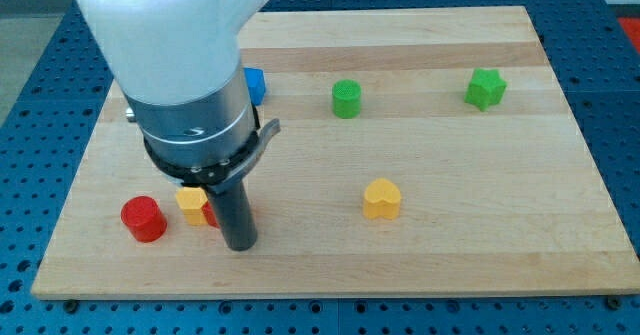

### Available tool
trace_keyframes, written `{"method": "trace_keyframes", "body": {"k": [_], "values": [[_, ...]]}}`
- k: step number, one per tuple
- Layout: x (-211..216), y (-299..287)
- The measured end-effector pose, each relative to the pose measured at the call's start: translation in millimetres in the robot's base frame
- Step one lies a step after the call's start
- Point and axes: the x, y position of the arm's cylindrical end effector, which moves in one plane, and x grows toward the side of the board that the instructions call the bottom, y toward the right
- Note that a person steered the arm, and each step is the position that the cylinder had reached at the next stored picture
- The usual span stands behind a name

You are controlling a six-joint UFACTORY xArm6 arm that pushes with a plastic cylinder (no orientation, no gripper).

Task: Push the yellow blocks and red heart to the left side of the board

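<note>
My tip (pixel 240 245) is being held at table height near the board's lower-left area; being a bare rod, it is grasping nothing and is simply pressing along the wood. At about ten o'clock from my tip, a yellow block (pixel 191 204) is sitting just beside the rod, and a small red piece (pixel 211 216), probably the red heart, is being partly hidden behind the rod, so contact cannot be confirmed. At nine o'clock from my tip, a red cylinder (pixel 143 219) is standing near the yellow block.

The yellow block and the red piece are judged to be still being pushed to the left side, which explains why the rod is placed against that cluster. At three o'clock from my tip, well apart, a yellow heart-shaped block (pixel 381 198) is lying mid-board and is judged not yet delivered.

Further out, a blue block (pixel 254 85) is being half covered by the arm at twelve o'clock, while a green cylinder (pixel 346 98) and a green star (pixel 485 88) are sitting toward two o'clock on the wooden board (pixel 450 265).
</note>
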Motion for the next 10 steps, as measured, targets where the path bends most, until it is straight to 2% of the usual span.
{"method": "trace_keyframes", "body": {"k": [5, 10], "values": [[4, -31], [-15, -6]]}}
